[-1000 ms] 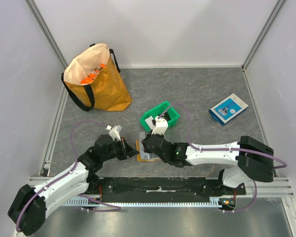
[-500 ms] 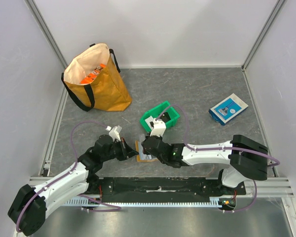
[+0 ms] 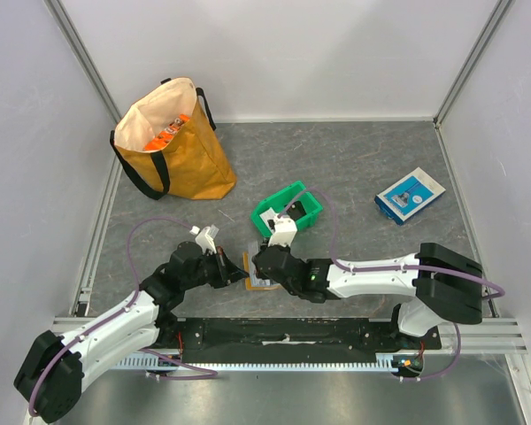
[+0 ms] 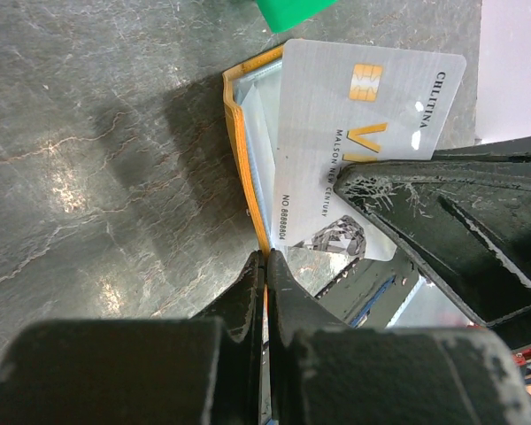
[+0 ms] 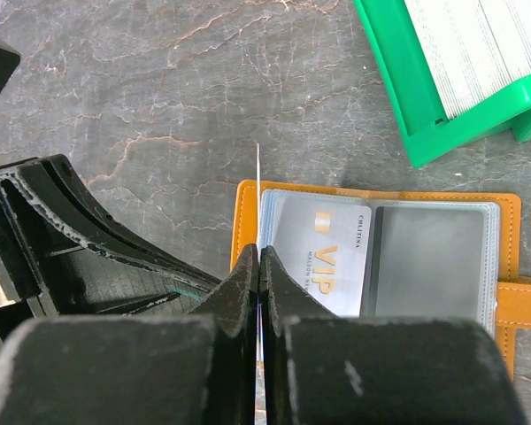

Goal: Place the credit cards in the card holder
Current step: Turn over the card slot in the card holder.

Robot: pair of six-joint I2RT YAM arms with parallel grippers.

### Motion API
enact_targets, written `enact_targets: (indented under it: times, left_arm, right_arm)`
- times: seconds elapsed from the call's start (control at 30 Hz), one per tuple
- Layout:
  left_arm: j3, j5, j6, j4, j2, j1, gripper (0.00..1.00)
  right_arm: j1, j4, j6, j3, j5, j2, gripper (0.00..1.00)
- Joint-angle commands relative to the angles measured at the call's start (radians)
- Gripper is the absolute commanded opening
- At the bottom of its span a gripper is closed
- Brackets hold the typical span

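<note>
The orange card holder (image 5: 246,212) lies open on the grey table, clear sleeves up. My left gripper (image 4: 266,257) is shut on its orange edge (image 4: 239,142). My right gripper (image 5: 258,252) is shut on a silver credit card (image 5: 257,186), held upright and seen edge-on at the holder's left rim. From the left wrist that card (image 4: 363,115) shows its VIP face, with a right finger (image 4: 442,212) over its lower corner. Another VIP card (image 5: 323,248) sits in a sleeve. From above, both grippers (image 3: 241,273) (image 3: 258,266) meet at the holder (image 3: 250,263).
A green bin (image 3: 288,211) holding a white stack (image 5: 478,53) stands just behind the holder. An orange-yellow tote bag (image 3: 173,142) stands at the back left. A blue-and-white flat box (image 3: 410,195) lies to the right. White walls enclose the table.
The right arm has edged slightly left over the holder, carrying the card. The left arm has held still. Both grippers stayed shut.
</note>
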Motion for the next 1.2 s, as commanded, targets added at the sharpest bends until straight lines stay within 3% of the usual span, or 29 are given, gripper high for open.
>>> enact_targets:
  times: [0.0,0.23,0.43,0.67,1.17]
  left_arm:
    - [0.006,0.018,-0.016,0.027,-0.008,-0.001,0.02]
    - [0.011,0.021,-0.013,0.028,-0.014,-0.002,0.02]
    - [0.012,0.024,-0.011,0.027,-0.030,-0.002,0.02]
    - [0.011,0.022,-0.011,0.019,-0.042,-0.001,0.02]
    - [0.006,0.024,-0.007,0.019,-0.045,-0.001,0.02]
  right_arm:
    - [0.008,0.002,0.006,0.044,0.021,0.024,0.00]
    - [0.037,-0.182,-0.012,0.156,0.079,0.114,0.00]
    - [0.100,-0.437,-0.003,0.324,0.238,0.234,0.00]
    - [0.154,-0.613,0.017,0.463,0.370,0.309,0.00]
    - [0.157,-0.730,0.055,0.507,0.435,0.254,0.00]
